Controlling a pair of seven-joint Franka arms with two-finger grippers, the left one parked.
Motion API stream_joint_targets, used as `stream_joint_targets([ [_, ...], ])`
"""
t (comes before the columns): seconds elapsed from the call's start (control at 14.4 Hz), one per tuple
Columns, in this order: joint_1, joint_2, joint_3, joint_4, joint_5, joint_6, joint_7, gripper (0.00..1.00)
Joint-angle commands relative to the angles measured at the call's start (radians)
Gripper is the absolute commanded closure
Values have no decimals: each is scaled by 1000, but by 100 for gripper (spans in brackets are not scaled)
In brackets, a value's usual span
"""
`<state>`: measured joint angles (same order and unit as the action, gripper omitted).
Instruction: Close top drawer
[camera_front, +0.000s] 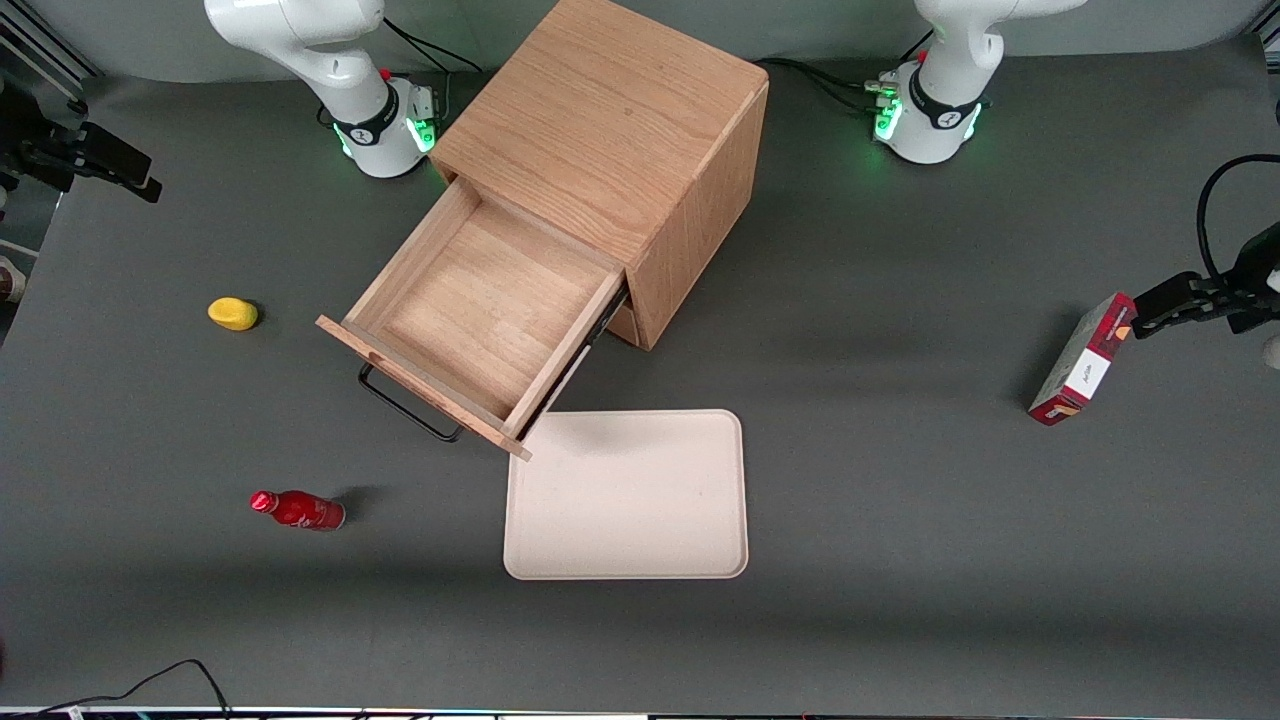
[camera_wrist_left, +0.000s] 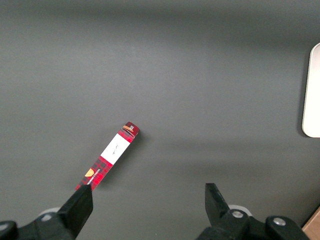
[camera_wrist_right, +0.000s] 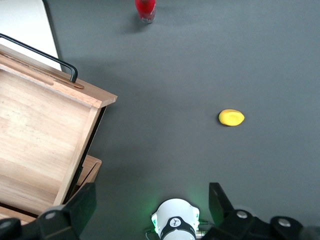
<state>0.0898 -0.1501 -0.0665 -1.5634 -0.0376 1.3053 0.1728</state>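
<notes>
Top drawer (camera_front: 470, 310) is pulled fully out of the cabinet (camera_front: 610, 130), mid-bench. Pincer (camera_wrist_right: 150, 207) hangs spread, high above. I'd push flat on the drawer front, straight along the slides.

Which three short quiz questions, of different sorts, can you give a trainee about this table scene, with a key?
1. True or false: the top drawer is pulled out and holds nothing.
2. Which thing lies nearest to the front camera? A) the yellow object B) the red bottle C) the red carton
3. Fill in: the drawer's front corner hangs over an edge of the cream ____.

Key
1. True. Its black handle points toward the front camera.
2. B.
3. tray.

Note: the gripper is open, high above the table beside the cabinet, holding nothing.
</notes>
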Motion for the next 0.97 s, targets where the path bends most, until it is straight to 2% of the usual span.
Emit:
stream_joint_targets([
  [0.0,-4,14,-3,31,10,-3,-9,0],
  [0.9,-4,21,-1,62,9,5,1,0],
])
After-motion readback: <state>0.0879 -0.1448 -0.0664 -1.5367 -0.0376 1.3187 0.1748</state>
